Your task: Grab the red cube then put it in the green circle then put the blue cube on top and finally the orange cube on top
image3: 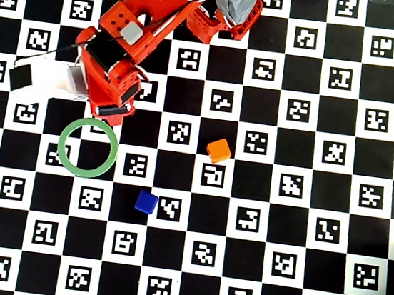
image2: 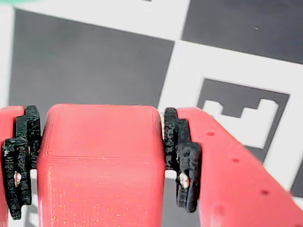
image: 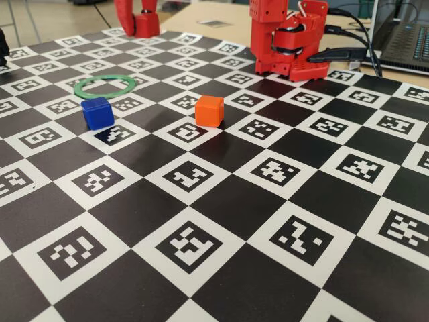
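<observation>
The pincer (image2: 102, 161) is closed on the red cube (image2: 99, 161), gripped by two flat opposite faces just beside the green ring (image3: 87, 148). The cube is judged light, rigid and slightly slick.

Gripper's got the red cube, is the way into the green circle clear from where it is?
Probably yes: gripper sits at the green circle rim, red cube clamped, ring empty; blue cube and orange cube lie aside.
</observation>
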Tool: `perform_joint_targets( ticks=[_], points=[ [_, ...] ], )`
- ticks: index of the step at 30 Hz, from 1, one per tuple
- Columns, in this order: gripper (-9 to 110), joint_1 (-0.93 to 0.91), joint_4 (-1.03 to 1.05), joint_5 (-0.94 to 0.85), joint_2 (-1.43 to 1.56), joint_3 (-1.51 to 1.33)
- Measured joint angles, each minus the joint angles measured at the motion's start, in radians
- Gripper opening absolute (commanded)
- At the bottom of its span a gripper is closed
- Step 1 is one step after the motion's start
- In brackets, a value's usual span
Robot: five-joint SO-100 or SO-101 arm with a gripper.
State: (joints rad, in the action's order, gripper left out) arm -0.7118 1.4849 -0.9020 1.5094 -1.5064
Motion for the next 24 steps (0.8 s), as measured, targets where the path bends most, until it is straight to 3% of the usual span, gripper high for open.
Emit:
perform_joint_targets(
  ticks=[24],
  points=[
    [4,-0.008,0.032,0.120,-0.380,0.388]
  ],
)
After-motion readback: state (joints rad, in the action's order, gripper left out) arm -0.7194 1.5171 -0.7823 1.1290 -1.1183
